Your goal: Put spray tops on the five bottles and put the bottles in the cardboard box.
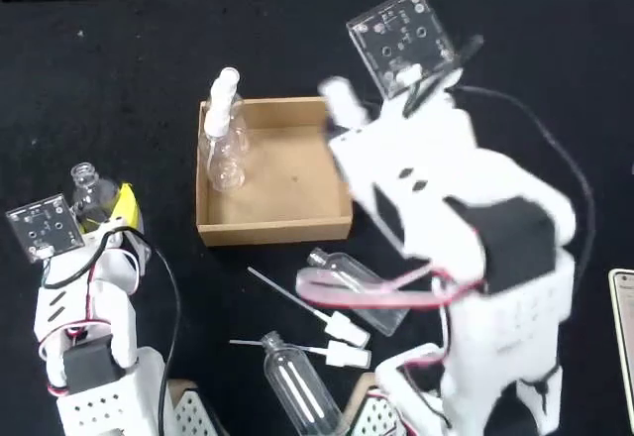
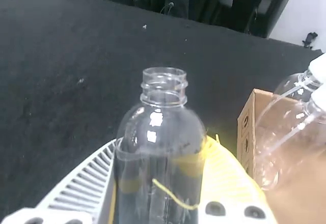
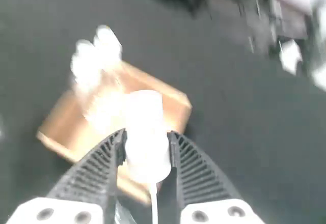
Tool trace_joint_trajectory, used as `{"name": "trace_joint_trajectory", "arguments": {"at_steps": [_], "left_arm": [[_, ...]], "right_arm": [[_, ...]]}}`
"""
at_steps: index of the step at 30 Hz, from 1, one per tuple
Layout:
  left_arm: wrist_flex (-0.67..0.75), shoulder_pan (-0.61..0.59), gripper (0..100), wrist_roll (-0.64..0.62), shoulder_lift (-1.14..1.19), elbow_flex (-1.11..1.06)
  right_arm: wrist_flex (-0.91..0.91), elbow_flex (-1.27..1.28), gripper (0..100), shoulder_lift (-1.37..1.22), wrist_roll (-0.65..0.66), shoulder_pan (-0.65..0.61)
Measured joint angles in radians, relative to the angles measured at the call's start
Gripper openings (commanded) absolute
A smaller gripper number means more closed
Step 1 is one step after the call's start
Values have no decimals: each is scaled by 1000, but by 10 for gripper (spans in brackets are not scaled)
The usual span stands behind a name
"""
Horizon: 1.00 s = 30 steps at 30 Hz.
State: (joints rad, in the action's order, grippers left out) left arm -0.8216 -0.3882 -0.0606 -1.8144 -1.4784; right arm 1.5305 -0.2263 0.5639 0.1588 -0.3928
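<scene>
Your right gripper [image 3: 146, 136] grips a spray top [image 3: 144, 109]; the open bottle [image 2: 162, 122] is clamped upright in the left gripper [image 2: 162, 150], leftward of it across the cardboard box [image 1: 273, 228].

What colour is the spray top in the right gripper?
White. The spray top shows best in the right wrist view.

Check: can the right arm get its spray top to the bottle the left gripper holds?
Probably yes: the bottle stands upright, neck open, in the left gripper; the cardboard box and its capped bottles between must be cleared.
</scene>
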Motion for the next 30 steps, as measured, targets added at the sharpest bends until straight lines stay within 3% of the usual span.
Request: {"name": "trace_joint_trajectory", "arguments": {"at_steps": [5,12,22,30], "left_arm": [[129,0,40,0,-2,-57],[500,-2,37,0,-6,-196],[672,5,37,0,2,-196],[701,11,37,0,2,-196]], "right_arm": [[-201,52,11,9,-118,-184],[-463,141,11,9,-132,-331],[-813,153,11,9,-135,-356],[-1099,265,11,9,-135,-407]]}}
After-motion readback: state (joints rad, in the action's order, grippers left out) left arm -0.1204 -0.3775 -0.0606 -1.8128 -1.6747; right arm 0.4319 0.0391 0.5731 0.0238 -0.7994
